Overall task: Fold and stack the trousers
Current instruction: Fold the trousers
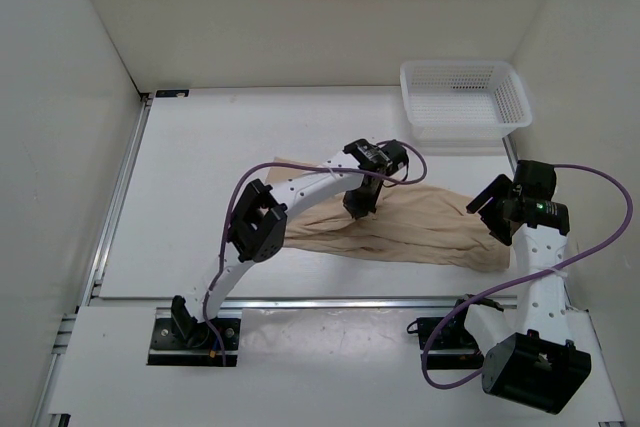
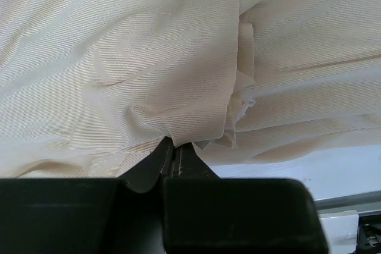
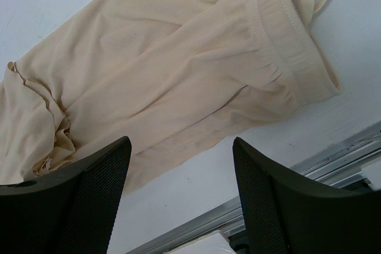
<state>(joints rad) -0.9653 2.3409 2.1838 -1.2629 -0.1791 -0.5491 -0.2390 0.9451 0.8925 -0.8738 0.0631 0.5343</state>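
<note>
The beige trousers [image 1: 420, 227] lie crumpled across the middle of the table, running from centre left to the right. My left gripper [image 1: 357, 209] points down onto their upper middle. In the left wrist view its jaws are shut [image 2: 174, 144], with a fold of the trousers [image 2: 119, 57] pinched at the tips and wrinkles drawn toward them. My right gripper [image 1: 490, 215] hovers over the right end of the cloth. Its fingers stand wide apart [image 3: 180, 142] with nothing between them, above the near edge of the trousers [image 3: 166, 69], whose elastic waistband [image 3: 292, 46] is at the upper right.
A white mesh basket [image 1: 463, 97] stands at the back right of the table, beyond the right arm. A metal rail [image 1: 330, 300] runs along the near table edge, and another [image 1: 120, 197] along the left side. White walls enclose the table.
</note>
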